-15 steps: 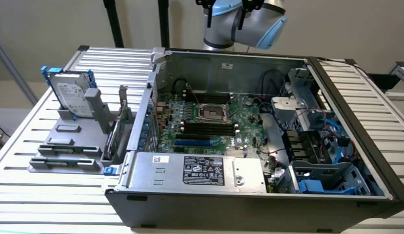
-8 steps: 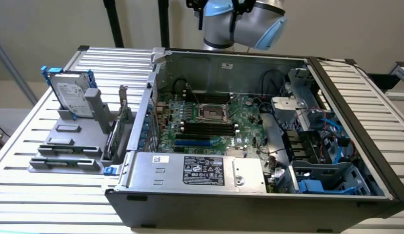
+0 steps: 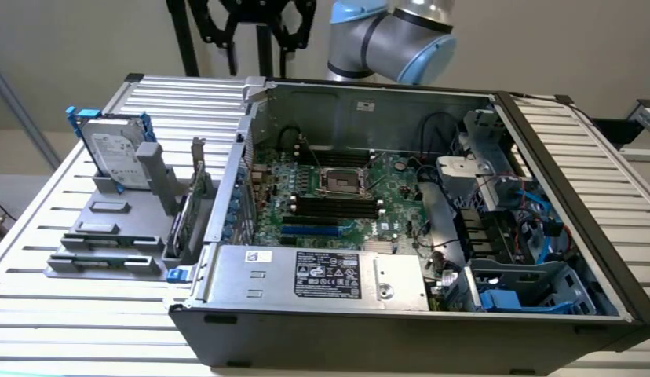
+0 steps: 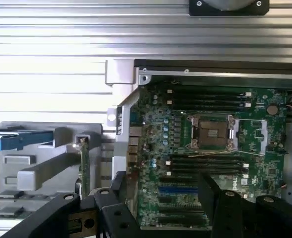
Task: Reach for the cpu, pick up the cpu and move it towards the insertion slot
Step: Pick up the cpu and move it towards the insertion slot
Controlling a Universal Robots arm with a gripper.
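No cpu is in view, on the grey fixture point(image 3: 68, 263) at the exterior view's left or elsewhere. The insertion slot point(image 3: 341, 181) point(image 4: 211, 133) sits on the motherboard point(image 3: 393, 181) inside the open computer case point(image 3: 409, 338), at frame centre. In the wrist view, the gripper point(image 4: 163, 213) has its black fingers point(image 4: 104, 210) spread wide with nothing between them.
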